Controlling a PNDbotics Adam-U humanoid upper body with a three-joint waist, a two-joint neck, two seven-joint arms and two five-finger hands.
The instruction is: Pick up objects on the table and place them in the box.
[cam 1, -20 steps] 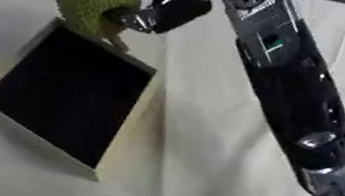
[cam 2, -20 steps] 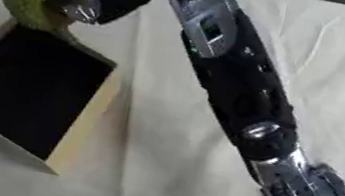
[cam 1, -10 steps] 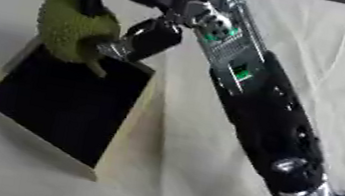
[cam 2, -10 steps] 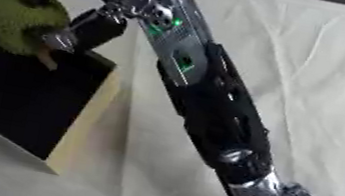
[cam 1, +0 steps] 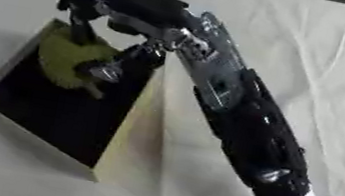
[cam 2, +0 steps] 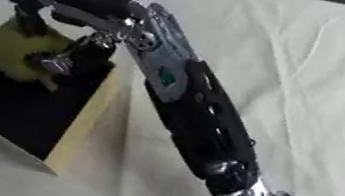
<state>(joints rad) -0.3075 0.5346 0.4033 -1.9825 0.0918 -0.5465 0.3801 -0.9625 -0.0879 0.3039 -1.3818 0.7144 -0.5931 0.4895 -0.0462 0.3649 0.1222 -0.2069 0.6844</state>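
Note:
A bumpy green fruit (cam 1: 66, 57) hangs inside the top of the open box (cam 1: 125, 143), which has pale wooden walls and a black inside. My right hand (cam 1: 118, 1) reaches in from the lower right, over the box's far corner, with fingers and thumb curled round the fruit. Whether the fruit touches the box floor is hidden. My left hand shows in neither view.
A white cloth (cam 1: 324, 66) covers the table, with creases running to the right of the arm. The box stands at the left, its near corner pointing toward me.
My right hand has carried the green fruit down from above the box's far edge into the box. The view has not shifted.

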